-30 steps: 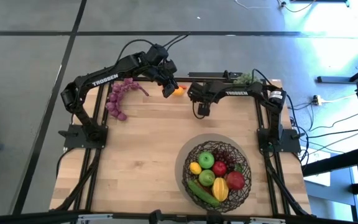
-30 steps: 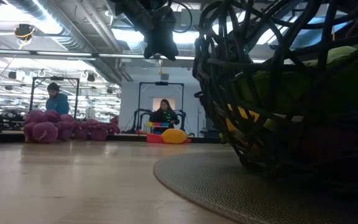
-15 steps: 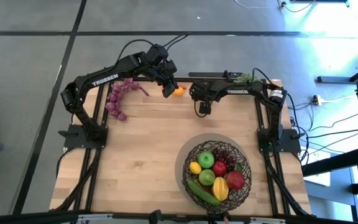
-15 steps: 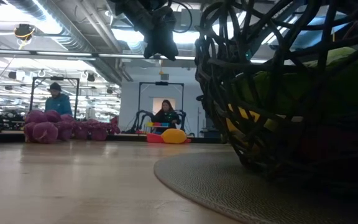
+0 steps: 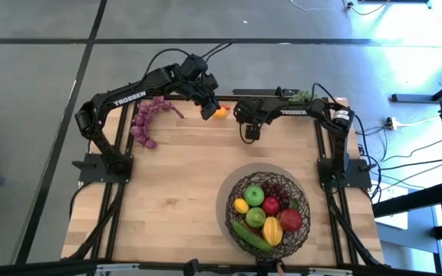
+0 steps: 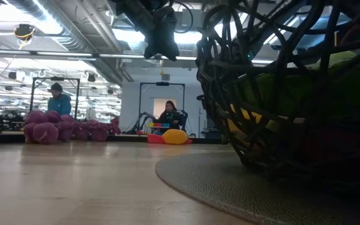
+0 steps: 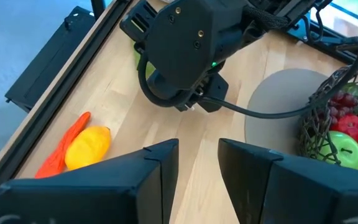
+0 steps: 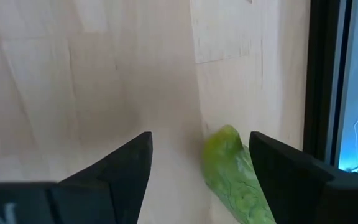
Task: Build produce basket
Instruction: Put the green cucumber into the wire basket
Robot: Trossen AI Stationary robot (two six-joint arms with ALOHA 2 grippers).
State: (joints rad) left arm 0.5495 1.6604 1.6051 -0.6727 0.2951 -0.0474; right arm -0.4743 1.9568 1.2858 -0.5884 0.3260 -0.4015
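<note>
Wood table (image 5: 175, 176): left tool (image 5: 208, 110) spread over lemon (image 7: 87, 148); right tool (image 5: 249, 136) spread

I count one basket (image 5: 268, 211), and inside it two green apples (image 5: 254, 198), two red apples (image 5: 290, 221), one lemon, one star fruit, one cucumber (image 5: 250, 237) and one dark grape cluster (image 5: 284, 188), though the mesh may hide more. Out on my table (image 5: 167, 184) there is one string of purple onions, one more lemon (image 7: 88, 147), one carrot (image 7: 63, 147) and one green leafy piece (image 8: 234, 177). Two people (image 6: 58, 100) show in the room behind.
</note>
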